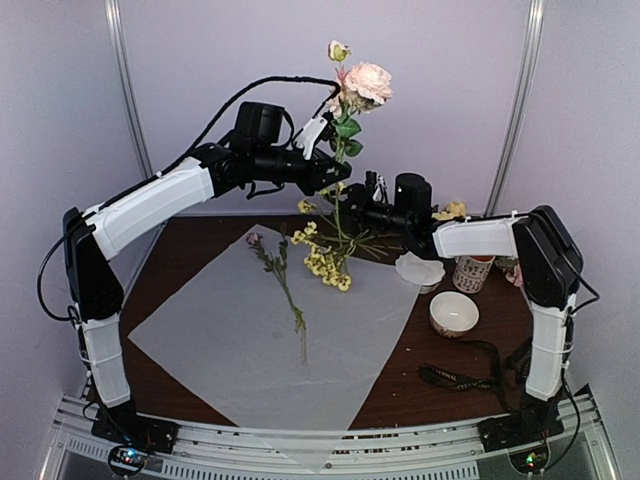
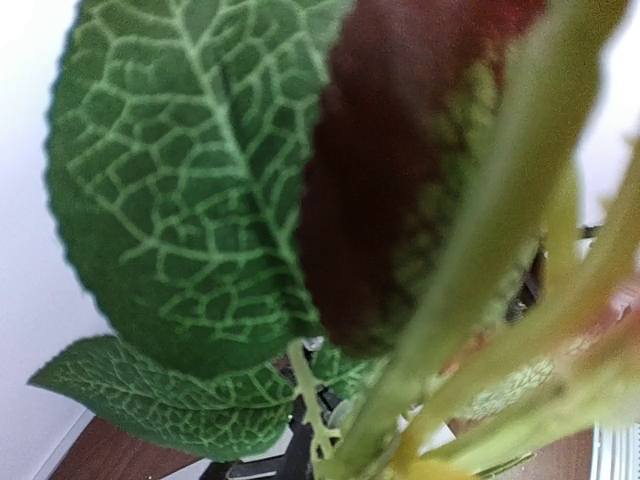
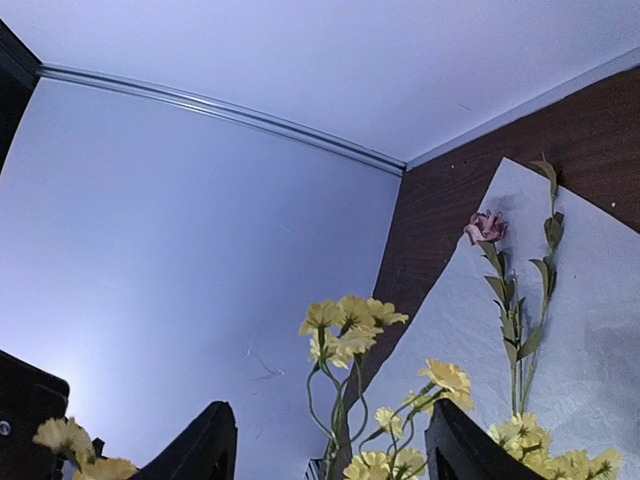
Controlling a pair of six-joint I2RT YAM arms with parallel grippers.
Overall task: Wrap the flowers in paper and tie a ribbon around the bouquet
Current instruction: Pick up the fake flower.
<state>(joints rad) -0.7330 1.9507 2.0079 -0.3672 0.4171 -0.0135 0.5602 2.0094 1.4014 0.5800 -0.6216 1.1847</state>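
Observation:
The flowers (image 1: pixel 367 80) stand upright above the table's far side, a pink bloom on top, thin stems (image 1: pixel 338 215) running down to yellow blooms (image 1: pixel 327 262) at the paper's far edge. My left gripper (image 1: pixel 338 172) is shut on the stems at mid height. Green leaves (image 2: pixel 190 180) fill the left wrist view and hide its fingers. My right gripper (image 1: pixel 358 200) is open just right of the stems; yellow blooms (image 3: pixel 350 322) stand between its fingertips (image 3: pixel 212 445). The paper (image 1: pixel 240 340) lies flat with a purple sprig (image 1: pixel 284 282) on it. The ribbon (image 1: pixel 462 378) lies near right.
A white bowl (image 1: pixel 453 313), a crumpled white piece (image 1: pixel 420 270) and a patterned cup (image 1: pixel 472 272) sit on the right of the brown table (image 1: pixel 190 255). White walls close the back and sides. The paper's near corner hangs over the table's front edge.

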